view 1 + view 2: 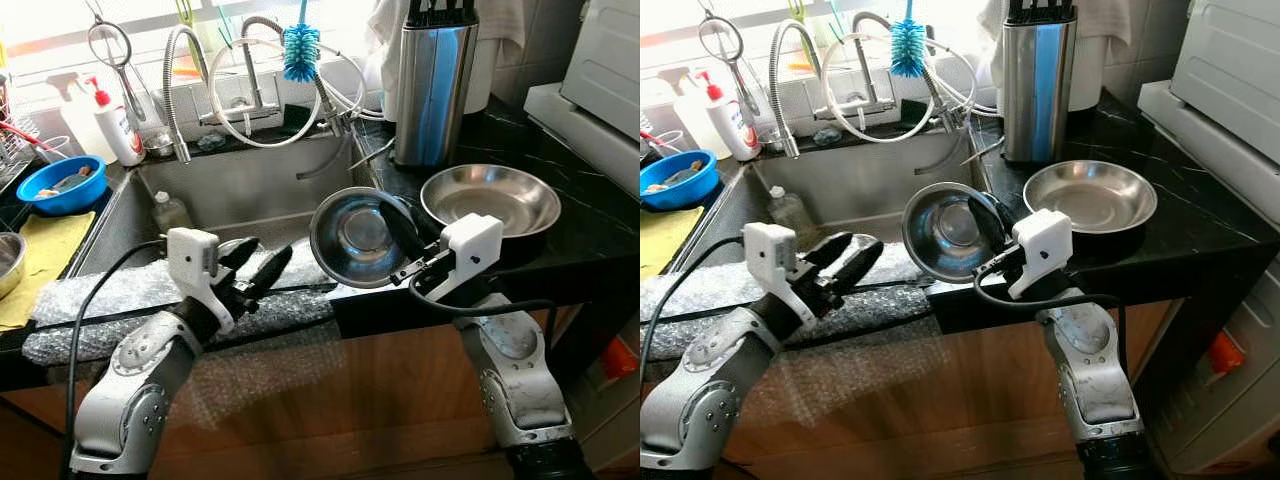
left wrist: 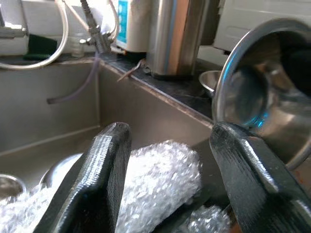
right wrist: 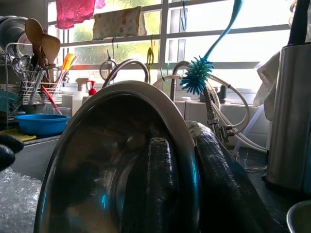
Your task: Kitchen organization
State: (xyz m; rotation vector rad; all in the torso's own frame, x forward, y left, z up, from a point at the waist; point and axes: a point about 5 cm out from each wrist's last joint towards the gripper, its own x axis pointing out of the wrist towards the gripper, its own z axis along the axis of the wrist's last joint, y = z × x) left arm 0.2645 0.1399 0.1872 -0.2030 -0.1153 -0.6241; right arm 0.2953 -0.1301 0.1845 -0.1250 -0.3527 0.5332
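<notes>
A small steel bowl (image 1: 357, 237) hangs tilted on its side above the sink's right front corner. My right gripper (image 1: 398, 232) is shut on its rim, one finger inside and one outside, as the right wrist view shows (image 3: 160, 179). My left gripper (image 1: 258, 268) stands open over the bubble wrap (image 1: 120, 290) at the sink's front edge, holding nothing. The bowl (image 2: 262, 92) appears beside the left fingers (image 2: 97, 184) in the left wrist view. A wide steel pan (image 1: 490, 198) rests on the black counter to the right.
A steel knife block (image 1: 433, 80) stands behind the pan. The sink (image 1: 250, 180) holds a small bottle (image 1: 168, 210) and dishes. Faucet hoses and a blue brush (image 1: 300, 52) hang at the back. A blue bowl (image 1: 62, 183) and a yellow cloth (image 1: 45, 250) lie at left.
</notes>
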